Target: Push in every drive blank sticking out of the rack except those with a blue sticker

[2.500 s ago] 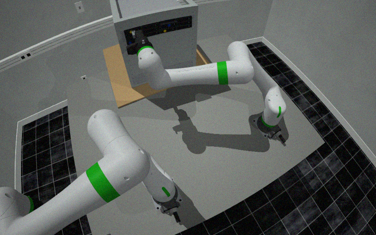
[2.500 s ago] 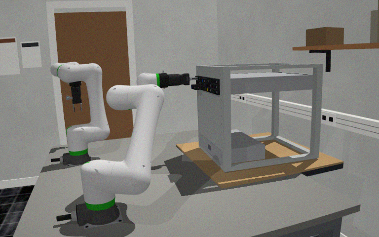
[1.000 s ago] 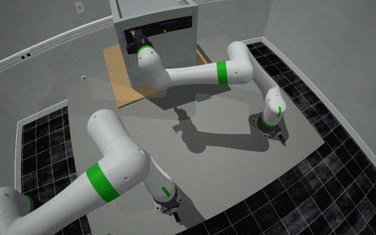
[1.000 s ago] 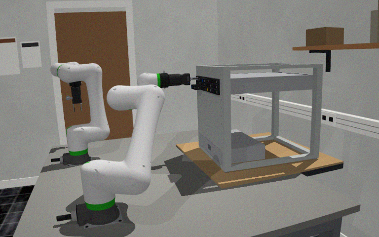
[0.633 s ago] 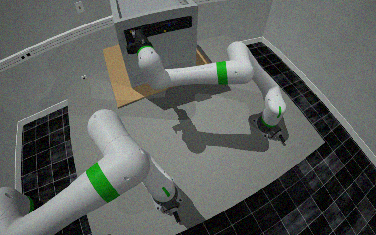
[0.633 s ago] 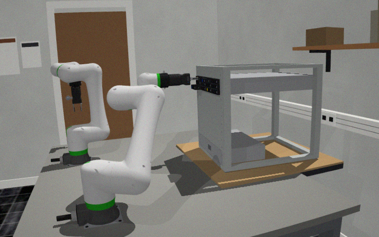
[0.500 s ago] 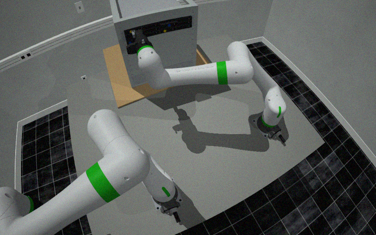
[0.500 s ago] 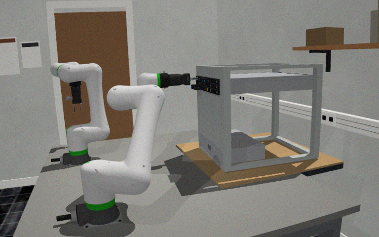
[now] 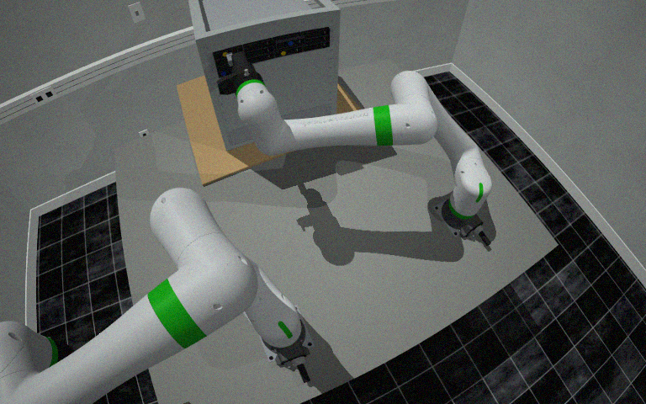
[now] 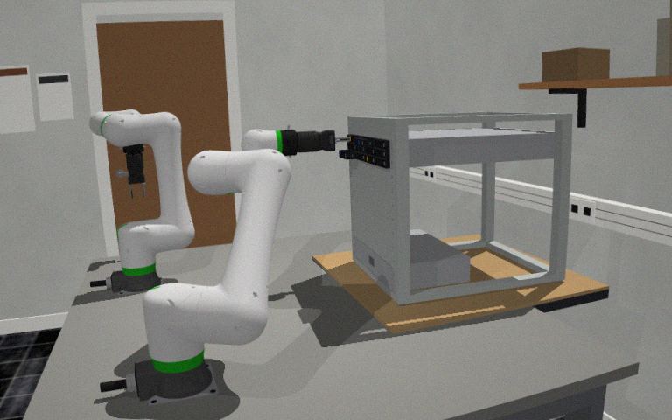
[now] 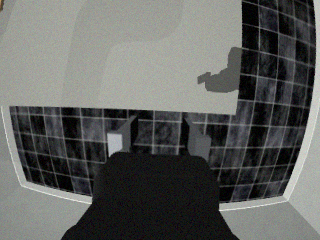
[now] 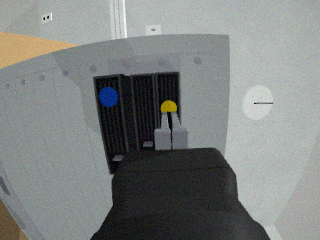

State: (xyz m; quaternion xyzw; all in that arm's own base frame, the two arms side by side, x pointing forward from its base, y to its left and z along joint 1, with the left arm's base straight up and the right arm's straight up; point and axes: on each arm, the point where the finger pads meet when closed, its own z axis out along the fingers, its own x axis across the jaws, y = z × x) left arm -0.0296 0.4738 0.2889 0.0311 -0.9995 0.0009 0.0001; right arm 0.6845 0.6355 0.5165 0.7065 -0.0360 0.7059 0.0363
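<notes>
A brown door stood in a white frame behind the table [image 9: 405, 295] [image 10: 277, 366] [image 11: 145, 65], two papers [image 10: 14, 99] [image 10: 55, 99] hung on the wall beside it, and a brown box [image 10: 574, 65] sat on a wooden shelf [image 10: 594, 83] near another, partly visible box [image 10: 663, 46].
</notes>
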